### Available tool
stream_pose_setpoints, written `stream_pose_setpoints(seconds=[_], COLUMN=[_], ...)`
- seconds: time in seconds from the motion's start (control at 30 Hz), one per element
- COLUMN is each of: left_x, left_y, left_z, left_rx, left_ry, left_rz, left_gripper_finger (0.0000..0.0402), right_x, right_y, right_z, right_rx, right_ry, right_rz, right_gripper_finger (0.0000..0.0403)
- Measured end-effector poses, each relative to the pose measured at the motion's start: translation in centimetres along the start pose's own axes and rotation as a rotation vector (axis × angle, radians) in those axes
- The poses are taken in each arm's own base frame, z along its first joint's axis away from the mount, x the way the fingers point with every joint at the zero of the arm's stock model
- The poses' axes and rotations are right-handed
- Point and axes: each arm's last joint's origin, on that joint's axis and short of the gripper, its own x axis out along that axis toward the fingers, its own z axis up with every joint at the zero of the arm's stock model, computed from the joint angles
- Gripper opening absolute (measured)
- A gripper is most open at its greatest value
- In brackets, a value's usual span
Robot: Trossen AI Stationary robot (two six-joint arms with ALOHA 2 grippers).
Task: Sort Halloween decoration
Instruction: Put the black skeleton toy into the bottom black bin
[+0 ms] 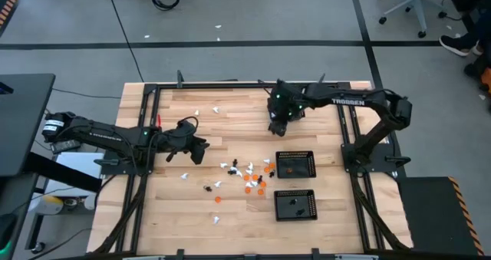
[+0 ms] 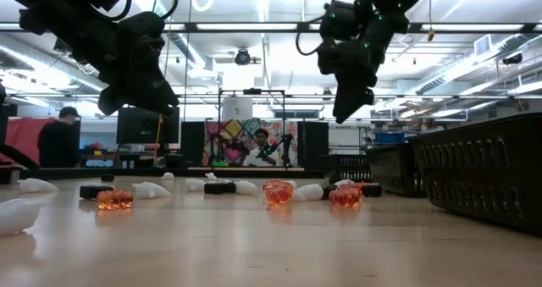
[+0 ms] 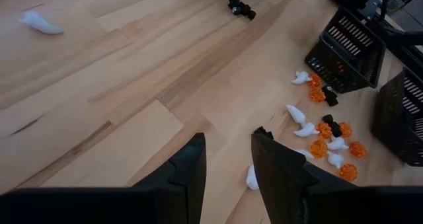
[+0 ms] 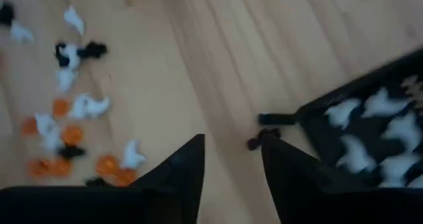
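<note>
Across the pale wood-plank table (image 1: 176,206), tiny white, orange and black figures (image 1: 247,176) are lying clustered at centre. Left gripper (image 1: 201,149) is hovering at 9 o'clock, right gripper (image 1: 276,126) at 12; both parted, empty. Mesh trays (image 1: 295,165) at 3 o'clock.

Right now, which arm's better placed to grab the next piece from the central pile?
Probably left. The left gripper hangs open near the pile, a white figure by its fingers. The right gripper is open too, but farther back.

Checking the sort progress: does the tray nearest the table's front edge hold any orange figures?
No; the front tray shows only small black figures in the high view.
</note>
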Motion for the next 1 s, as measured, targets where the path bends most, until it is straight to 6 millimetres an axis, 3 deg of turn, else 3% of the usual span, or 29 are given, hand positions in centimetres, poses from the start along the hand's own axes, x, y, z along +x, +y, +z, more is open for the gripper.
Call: stream_pose_setpoints(seconds=[0.13, 0.33, 0.43, 0.77, 1.0], left_x=[0.0, 0.0, 0.0, 0.0, 0.0], left_y=[0.0, 0.0, 0.0, -0.1, -0.1], left_z=[0.0, 0.0, 0.0, 0.0, -0.1], left_rx=[0.0, 0.028, 0.049, 0.114, 0.187], left_ry=[0.001, 0.004, 0.004, 0.023, 0.031], left_rz=[-0.002, -0.008, -0.008, -0.034, -0.037], left_gripper_finger=[0.013, 0.013, 0.013, 0.013, 0.013], right_x=[0.8, 3.6, 4.8, 6.2, 9.4], right_y=[0.6, 0.1, 0.1, -0.7, 0.4], right_z=[-0.6, -3.3, -4.7, -5.5, -5.6], right_rx=[0.265, 0.467, 0.534, 0.673, 0.707], right_ry=[0.008, 0.028, 0.02, -0.107, -0.07], right_rz=[-0.043, -0.063, -0.111, -0.261, -0.313], right_gripper_finger=[0.0192, 0.023, 0.0237, 0.0238, 0.0238])
